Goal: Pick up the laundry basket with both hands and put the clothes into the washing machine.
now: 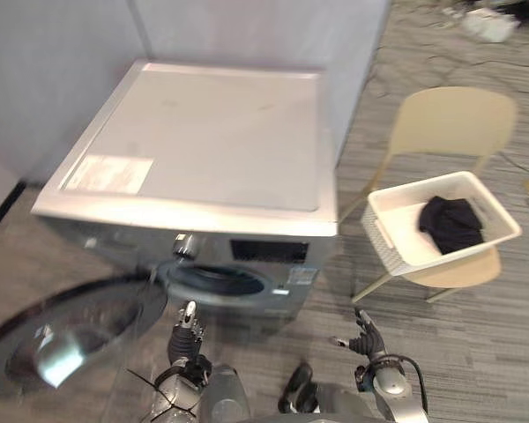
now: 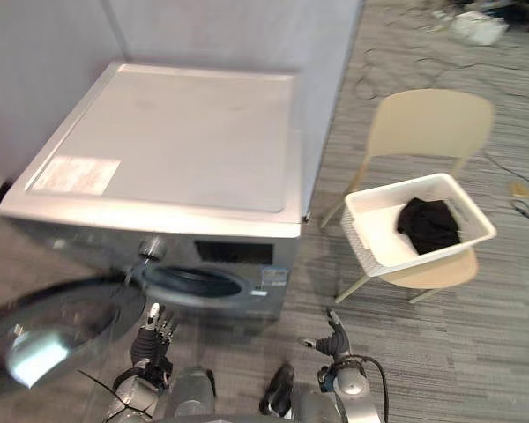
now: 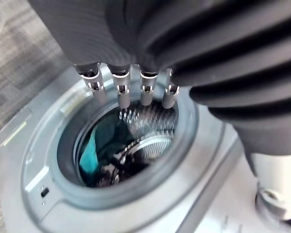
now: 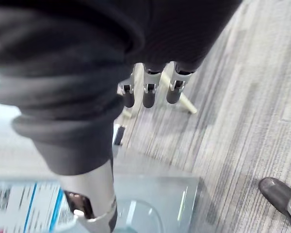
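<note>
The white laundry basket [image 1: 391, 201] stands on a beige chair [image 1: 454, 123] to the right of the washing machine [image 1: 203, 150]. A black garment [image 1: 451, 222] lies inside the basket. The machine's round door [image 1: 66, 330] hangs open at the lower left, and the drum opening [image 1: 216, 282] faces me. In the left wrist view, something teal [image 3: 92, 155] lies in the drum. My left hand [image 1: 187, 330] hovers open just in front of the opening, fingers [image 3: 121, 90] straight. My right hand [image 1: 366, 335] is open over the floor, well short of the basket, holding nothing.
A grey partition wall [image 1: 62, 62] rises behind the machine. Striped grey carpet [image 1: 476, 344] lies between the machine and the chair. Cables and a white object [image 1: 489, 22] lie on the floor at the far right. A chair leg [image 4: 186, 104] shows past my right fingers.
</note>
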